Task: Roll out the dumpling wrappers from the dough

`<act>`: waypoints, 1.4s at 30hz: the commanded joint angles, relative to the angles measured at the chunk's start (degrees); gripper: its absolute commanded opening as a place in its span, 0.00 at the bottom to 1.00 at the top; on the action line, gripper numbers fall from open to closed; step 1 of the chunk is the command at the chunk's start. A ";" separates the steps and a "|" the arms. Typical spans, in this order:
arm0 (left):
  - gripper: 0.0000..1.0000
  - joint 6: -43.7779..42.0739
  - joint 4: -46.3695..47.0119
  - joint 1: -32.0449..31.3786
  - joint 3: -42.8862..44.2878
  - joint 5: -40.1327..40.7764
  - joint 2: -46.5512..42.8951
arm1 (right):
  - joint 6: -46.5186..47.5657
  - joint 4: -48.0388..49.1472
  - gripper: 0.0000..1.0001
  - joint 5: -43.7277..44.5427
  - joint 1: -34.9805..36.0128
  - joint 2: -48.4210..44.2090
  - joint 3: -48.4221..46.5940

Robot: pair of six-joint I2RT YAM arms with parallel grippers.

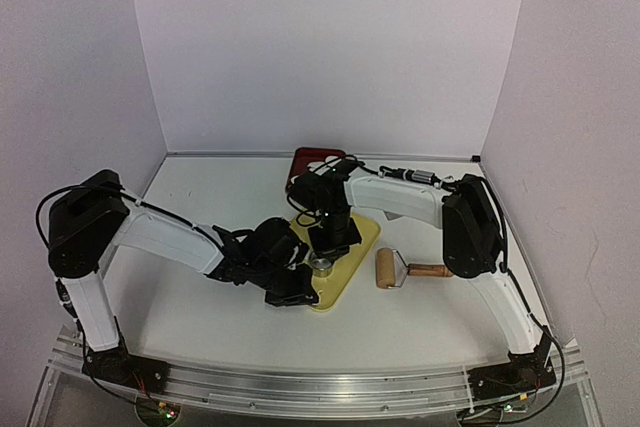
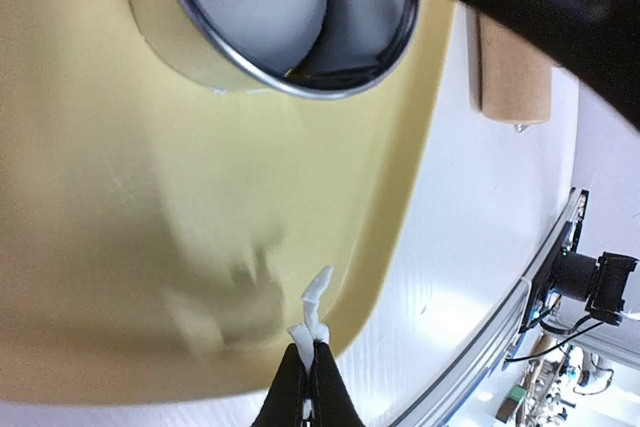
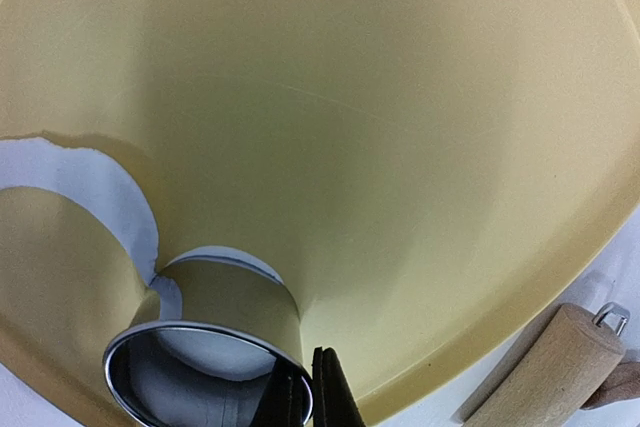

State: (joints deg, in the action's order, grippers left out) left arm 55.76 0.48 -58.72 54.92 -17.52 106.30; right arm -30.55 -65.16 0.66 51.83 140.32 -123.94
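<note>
A yellow board (image 1: 345,247) lies mid-table. On it stands the metal ring cutter (image 3: 215,312), with a round white dumpling wrapper (image 3: 185,359) inside it. My right gripper (image 3: 308,359) is shut on the ring's wall, one finger inside and one outside. A thin white sheet of dough (image 3: 95,187) with curved cut edges lies on the board beside the ring. My left gripper (image 2: 310,349) is shut on a thin curled dough scrap (image 2: 316,309) above the board's near edge. From above, the left gripper (image 1: 300,293) sits just in front of the ring cutter (image 1: 320,265).
A wooden rolling pin (image 1: 385,269) lies on the table right of the board, its handle (image 1: 430,270) pointing right. A dark red object (image 1: 318,158) sits behind the board, partly hidden by the right arm. White walls enclose the table.
</note>
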 commanded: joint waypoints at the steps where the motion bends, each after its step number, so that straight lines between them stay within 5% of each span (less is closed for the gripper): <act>1: 0.00 0.32 -5.86 -0.21 1.54 9.91 -8.12 | -0.91 0.82 0.00 -2.77 1.17 3.71 3.27; 5: 0.00 0.64 -14.21 1.33 3.30 16.54 -10.88 | -0.65 0.78 0.00 -2.77 1.19 2.82 3.30; 13: 0.15 -1.55 -16.14 6.10 4.92 13.38 -7.62 | -0.34 0.66 0.00 -3.18 0.84 0.82 2.94; 26: 0.70 -5.71 -18.66 8.30 7.80 13.67 -8.21 | -0.48 0.71 0.00 -4.11 -0.39 -2.65 2.82; 42: 0.82 -3.03 -20.08 10.37 3.86 16.95 -20.07 | -1.49 1.57 0.00 -5.81 -1.73 -11.35 2.82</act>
State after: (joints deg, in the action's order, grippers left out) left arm 51.50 -19.13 -49.48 59.68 -2.31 90.10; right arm -30.98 -63.61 -4.73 50.48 136.01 -121.91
